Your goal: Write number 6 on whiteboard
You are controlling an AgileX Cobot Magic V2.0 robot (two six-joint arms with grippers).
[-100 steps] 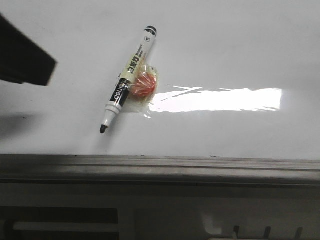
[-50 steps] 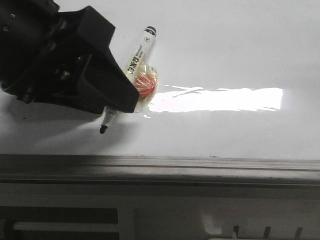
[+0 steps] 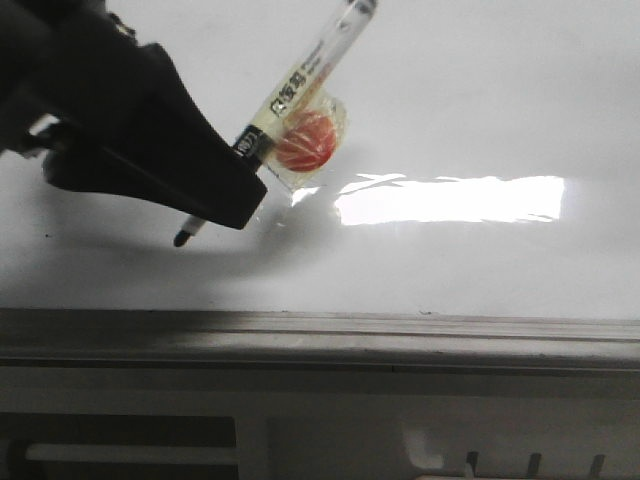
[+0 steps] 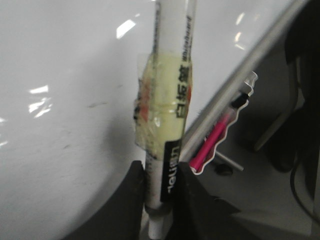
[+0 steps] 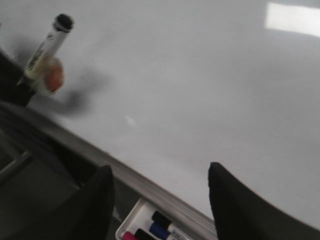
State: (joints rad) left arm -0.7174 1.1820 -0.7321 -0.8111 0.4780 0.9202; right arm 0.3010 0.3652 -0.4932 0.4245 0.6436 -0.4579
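The whiteboard (image 3: 460,90) is glossy white with a grey frame edge (image 3: 320,335) along the front. No number 6 shows on it. My left gripper (image 3: 238,196) is shut on the marker pen (image 3: 300,85) near its tip end and holds it tilted, with its black tip (image 3: 182,238) just over the board. A red-orange lump in clear tape (image 3: 306,140) is stuck to the pen. In the left wrist view the pen (image 4: 170,100) stands between the shut fingers of the left gripper (image 4: 161,172). My right gripper (image 5: 160,172) is open and empty over the board's edge.
A bright glare streak (image 3: 450,200) lies on the board right of the pen. A white tray (image 5: 145,220) with several markers sits below the frame edge; a pink marker (image 4: 210,145) shows in it.
My left gripper came in from the left, closed on the marker and lifted it. The pen now sits higher and more tilted, and its tip has shifted left.
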